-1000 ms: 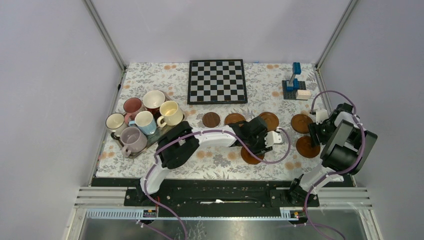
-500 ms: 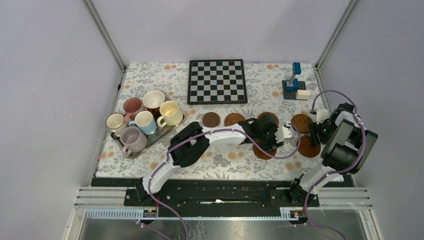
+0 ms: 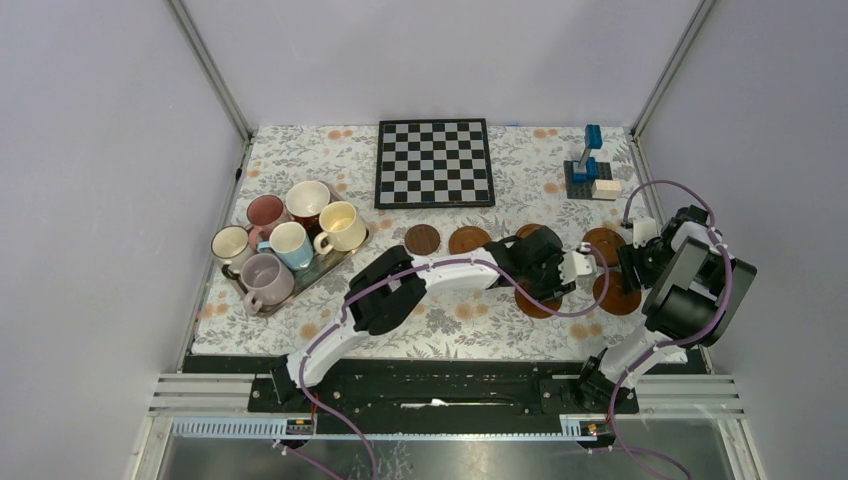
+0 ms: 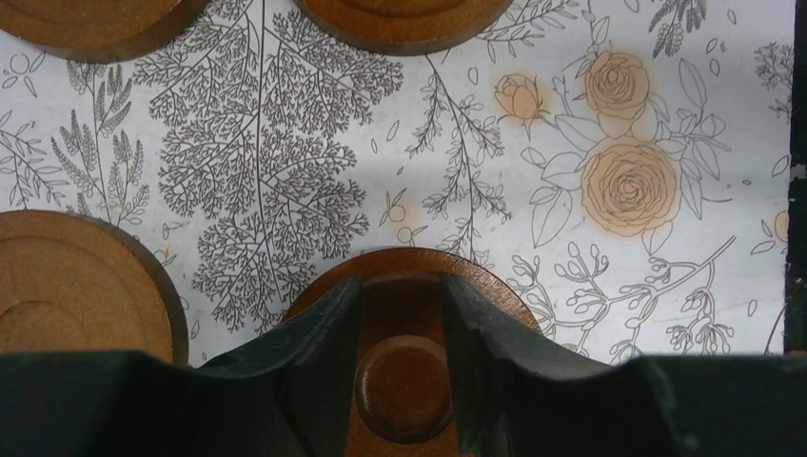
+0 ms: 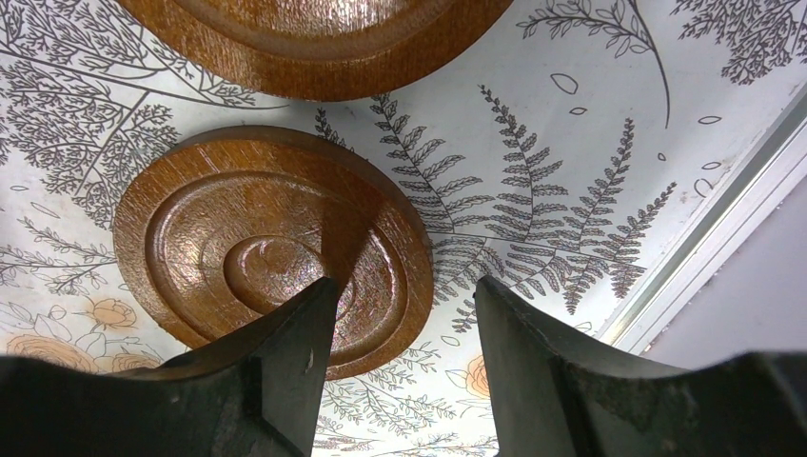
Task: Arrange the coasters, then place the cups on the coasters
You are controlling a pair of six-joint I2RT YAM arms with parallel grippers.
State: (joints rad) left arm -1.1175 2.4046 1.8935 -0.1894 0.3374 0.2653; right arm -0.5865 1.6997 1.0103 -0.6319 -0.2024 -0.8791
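Over the right part of the floral table, my left gripper (image 3: 545,283) is part open on a reddish-brown coaster (image 4: 407,261). Its jaws stand apart over the round hollow (image 4: 404,386) at the disc's middle. That coaster (image 3: 535,303) lies low, between the back row and the front. More coasters lie in the row at the back (image 3: 422,239) (image 3: 469,239) (image 3: 603,245). My right gripper (image 5: 404,286) is open and holds nothing. Its left finger hangs over the rim of another coaster (image 5: 257,238) (image 3: 615,297). The cups (image 3: 290,243) stand together at the left.
The cups rest on a metal tray (image 3: 322,266) at the table's left. A chessboard (image 3: 434,162) lies at the back middle. A blue brick model (image 3: 590,170) stands at the back right. The table's right edge rail (image 5: 723,238) runs close to my right gripper.
My left gripper has moved right and slightly back, and the coaster went with it towards the right-hand coasters. The right arm has stayed still.
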